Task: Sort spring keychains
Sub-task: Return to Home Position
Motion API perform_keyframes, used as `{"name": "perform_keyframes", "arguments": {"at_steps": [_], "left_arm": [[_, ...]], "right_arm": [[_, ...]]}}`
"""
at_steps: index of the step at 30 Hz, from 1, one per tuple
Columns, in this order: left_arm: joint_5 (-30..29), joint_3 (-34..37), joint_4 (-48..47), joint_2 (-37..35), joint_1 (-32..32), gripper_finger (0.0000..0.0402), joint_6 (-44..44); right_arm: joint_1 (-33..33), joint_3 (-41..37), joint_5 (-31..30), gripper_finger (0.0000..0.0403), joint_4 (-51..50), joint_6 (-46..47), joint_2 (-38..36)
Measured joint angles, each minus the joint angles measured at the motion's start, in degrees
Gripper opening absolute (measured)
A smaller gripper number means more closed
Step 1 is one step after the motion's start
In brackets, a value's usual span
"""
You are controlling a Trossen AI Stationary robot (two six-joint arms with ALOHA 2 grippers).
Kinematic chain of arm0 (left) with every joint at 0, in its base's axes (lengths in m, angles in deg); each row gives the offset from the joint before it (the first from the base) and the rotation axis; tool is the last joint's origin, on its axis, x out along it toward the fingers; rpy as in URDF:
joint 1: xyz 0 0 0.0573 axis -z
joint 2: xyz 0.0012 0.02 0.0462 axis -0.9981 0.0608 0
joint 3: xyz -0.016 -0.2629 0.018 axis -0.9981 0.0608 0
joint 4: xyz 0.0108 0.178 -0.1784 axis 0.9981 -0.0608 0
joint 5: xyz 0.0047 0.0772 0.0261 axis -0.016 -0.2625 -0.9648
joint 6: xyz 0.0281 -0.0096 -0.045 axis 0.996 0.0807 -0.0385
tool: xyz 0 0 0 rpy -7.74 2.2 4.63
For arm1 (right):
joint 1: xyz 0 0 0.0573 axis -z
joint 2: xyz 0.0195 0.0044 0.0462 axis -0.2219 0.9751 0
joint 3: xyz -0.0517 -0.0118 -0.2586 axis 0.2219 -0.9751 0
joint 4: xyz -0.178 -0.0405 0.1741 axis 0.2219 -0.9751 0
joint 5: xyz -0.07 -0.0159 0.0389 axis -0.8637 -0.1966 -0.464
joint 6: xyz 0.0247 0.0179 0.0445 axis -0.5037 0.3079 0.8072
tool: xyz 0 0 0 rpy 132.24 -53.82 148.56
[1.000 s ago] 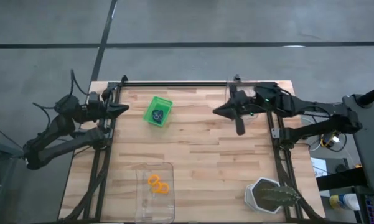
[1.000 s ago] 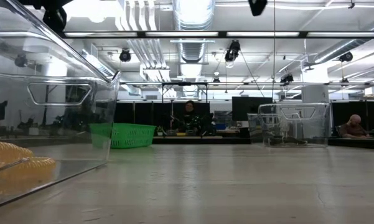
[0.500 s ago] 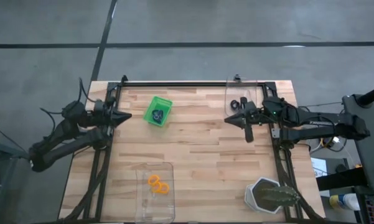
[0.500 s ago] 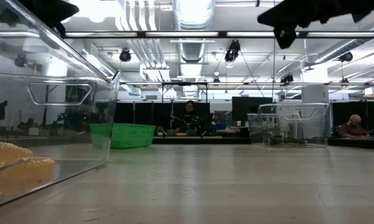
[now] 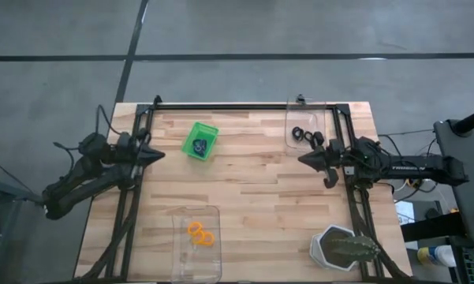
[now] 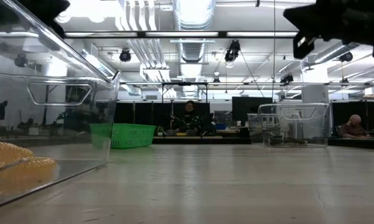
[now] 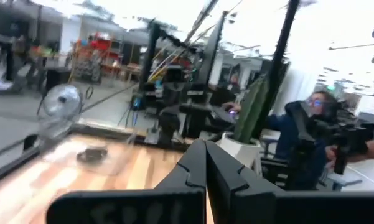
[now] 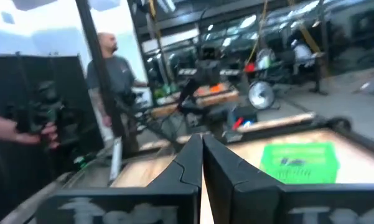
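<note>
High view: L gripper (image 5: 158, 155) at table's left edge, R gripper (image 5: 302, 158) at right edge, both apart from the bins. 1 green bin (image 5: 209, 130) holds a clump of dark spring keychains (image 5: 199, 145), count unclear. 2 orange spring keychains (image 5: 199, 233) in near clear tray (image 5: 197, 264). At least 2 black spring keychains (image 5: 303, 133) in far clear tray (image 5: 315, 114).

Low view: orange coils in tray at left, green bin and 2nd tray beyond.

L wrist view: fingers (image 7: 187, 171) pressed together, nothing held.

R wrist view: same, empty; green bin ahead.

Spring keychains (image 5: 198, 145) inside green bin (image 5: 208, 128): indistinct
</note>
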Motion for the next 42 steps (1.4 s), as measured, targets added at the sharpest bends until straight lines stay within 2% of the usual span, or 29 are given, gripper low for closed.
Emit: {"name": "perform_keyframes", "arguments": {"at_steps": [3,7,9,12,19,30,42], "left_arm": [[-1.80,0.87,-0.75,-0.67,0.01,0.0000,-0.84],[-13.05,3.48,3.47,-0.70,0.00,0.0000,-3.40],[-15.96,6.20,7.96,-0.69,0.02,0.0000,-5.09],[-16.24,10.68,15.96,-0.72,0.02,0.0000,-7.24],[-16.25,18.41,25.36,-0.75,0.17,0.0000,-11.08],[-18.69,18.72,17.17,-0.72,0.24,0.0000,-8.13],[-18.82,18.76,16.49,-0.72,0.22,0.0000,-6.93]], "right_arm": [[0.00,-2.93,2.70,0.0009,-0.54,1.51,-2.94],[0.00,-5.65,4.43,0.0009,-0.40,1.78,-5.61],[0.00,-6.59,4.41,0.0009,-0.24,1.39,-6.53],[-0.02,-8.13,4.41,0.0009,-0.22,1.40,-8.14],[-0.01,-9.59,4.39,0.0009,-0.29,0.83,-11.11],[0.02,-10.07,2.18,0.0009,-5.05,-1.49,-12.05],[0.02,-10.07,2.22,0.0009,-5.98,-1.27,-11.49]]}}
